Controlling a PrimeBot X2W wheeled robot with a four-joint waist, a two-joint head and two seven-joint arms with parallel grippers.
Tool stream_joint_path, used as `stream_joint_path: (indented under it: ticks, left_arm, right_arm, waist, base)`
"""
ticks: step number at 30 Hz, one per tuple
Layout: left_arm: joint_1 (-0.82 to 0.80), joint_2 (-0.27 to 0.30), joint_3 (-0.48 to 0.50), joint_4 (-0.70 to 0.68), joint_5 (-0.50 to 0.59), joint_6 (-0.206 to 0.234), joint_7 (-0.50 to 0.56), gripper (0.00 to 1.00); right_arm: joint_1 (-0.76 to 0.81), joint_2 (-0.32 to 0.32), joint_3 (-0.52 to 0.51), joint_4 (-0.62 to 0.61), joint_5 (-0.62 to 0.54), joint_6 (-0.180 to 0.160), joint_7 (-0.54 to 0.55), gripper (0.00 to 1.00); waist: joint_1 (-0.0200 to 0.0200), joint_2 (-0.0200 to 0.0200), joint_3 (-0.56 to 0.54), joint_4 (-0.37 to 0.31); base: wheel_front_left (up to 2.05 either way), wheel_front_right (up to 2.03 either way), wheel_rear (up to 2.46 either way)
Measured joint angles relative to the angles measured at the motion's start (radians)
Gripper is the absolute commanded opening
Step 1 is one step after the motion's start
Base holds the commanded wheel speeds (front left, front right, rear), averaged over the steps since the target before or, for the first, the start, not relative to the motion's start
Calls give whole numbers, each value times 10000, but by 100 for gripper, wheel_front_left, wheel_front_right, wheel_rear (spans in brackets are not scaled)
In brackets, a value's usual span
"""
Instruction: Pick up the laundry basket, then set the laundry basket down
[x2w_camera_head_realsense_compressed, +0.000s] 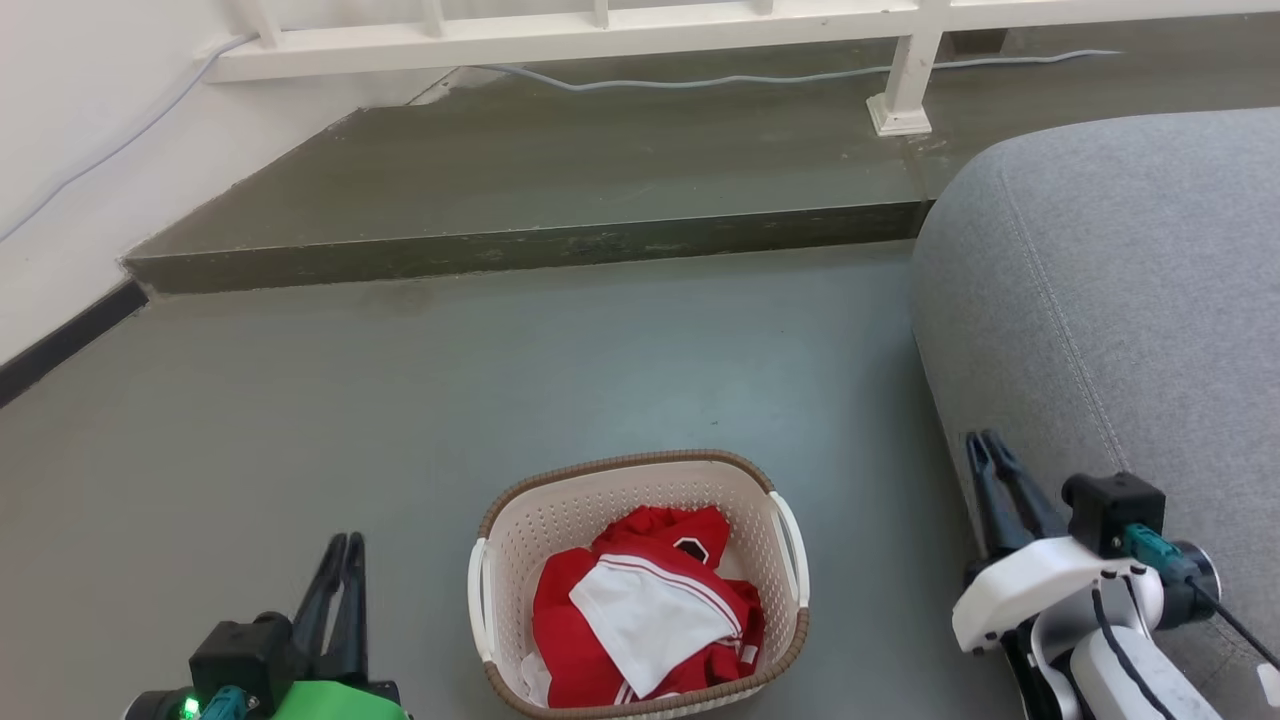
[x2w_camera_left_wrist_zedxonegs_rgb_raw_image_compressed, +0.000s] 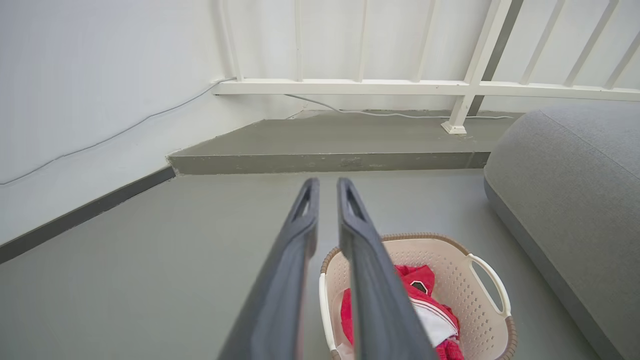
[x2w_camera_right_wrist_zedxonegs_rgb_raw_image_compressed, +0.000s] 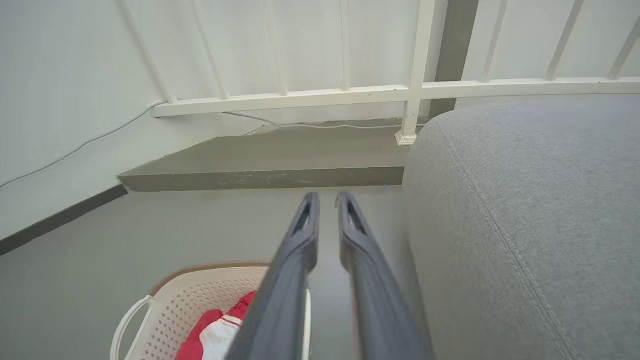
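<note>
The laundry basket (x2w_camera_head_realsense_compressed: 560, 515) stands on the grey floor low in the head view, cream and perforated, with a brown rim and white side handles. Red and white clothes (x2w_camera_head_realsense_compressed: 640, 610) lie inside it. My left gripper (x2w_camera_head_realsense_compressed: 345, 542) is to the basket's left, clear of it, fingers together and holding nothing. My right gripper (x2w_camera_head_realsense_compressed: 987, 438) is to its right beside the sofa, also shut and empty. In the left wrist view the basket (x2w_camera_left_wrist_zedxonegs_rgb_raw_image_compressed: 450, 272) sits behind my shut left gripper (x2w_camera_left_wrist_zedxonegs_rgb_raw_image_compressed: 327, 182). In the right wrist view the basket (x2w_camera_right_wrist_zedxonegs_rgb_raw_image_compressed: 200, 295) lies lower left of my shut right gripper (x2w_camera_right_wrist_zedxonegs_rgb_raw_image_compressed: 327, 196).
A grey sofa (x2w_camera_head_realsense_compressed: 1120, 300) fills the right side, close to my right arm. A raised concrete step (x2w_camera_head_realsense_compressed: 520, 250) crosses the floor ahead, with a white railing (x2w_camera_head_realsense_compressed: 600, 30), its post base (x2w_camera_head_realsense_compressed: 900, 115) and a cable behind. A white wall (x2w_camera_head_realsense_compressed: 60, 150) runs along the left.
</note>
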Motion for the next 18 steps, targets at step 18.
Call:
stream_joint_path:
  ticks: [18]
  left_arm:
    - [206,-222,180,-155,-2190,-186,48,0]
  right_arm:
    - [177,224,-464,-107,2215,360,249,0]
  waist:
    - [0,0,-66,108]
  base:
    - [0,0,0]
